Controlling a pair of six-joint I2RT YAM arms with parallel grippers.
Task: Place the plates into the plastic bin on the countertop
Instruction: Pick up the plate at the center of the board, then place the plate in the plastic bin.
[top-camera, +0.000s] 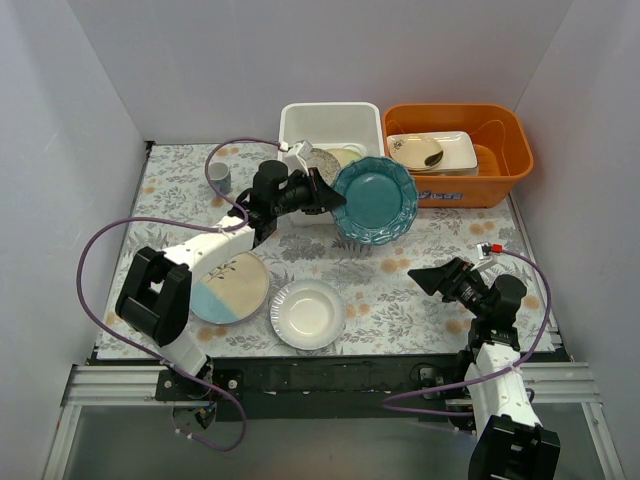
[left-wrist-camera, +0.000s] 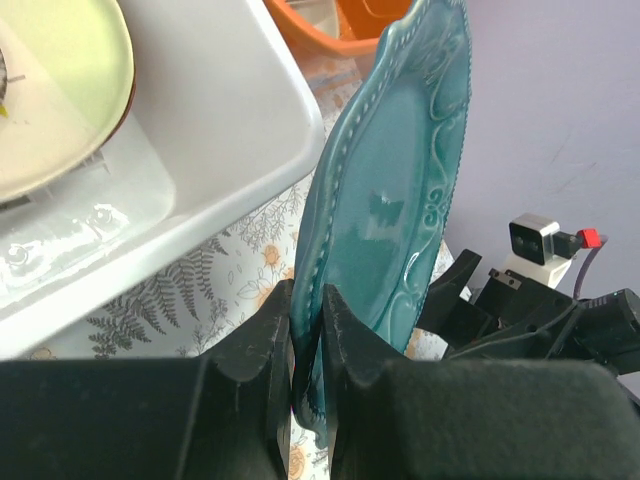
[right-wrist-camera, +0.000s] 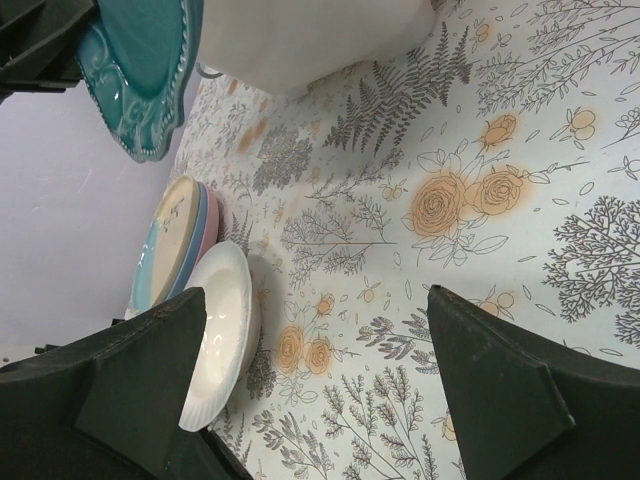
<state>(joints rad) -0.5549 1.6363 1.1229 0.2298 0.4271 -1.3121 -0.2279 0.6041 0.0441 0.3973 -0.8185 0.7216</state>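
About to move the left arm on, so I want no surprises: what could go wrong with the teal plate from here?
The left gripper pinches only the rim of the teal plate, held in the air; it could pivot or slip out.
The plate hangs beside the front wall of the white bin and might clip it.
The bin already holds plates; a hard drop could chip them.

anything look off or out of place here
Nothing spilled or broken. Only the teal plate is off the countertop: the left gripper pinches its rim just outside the plastic bin.
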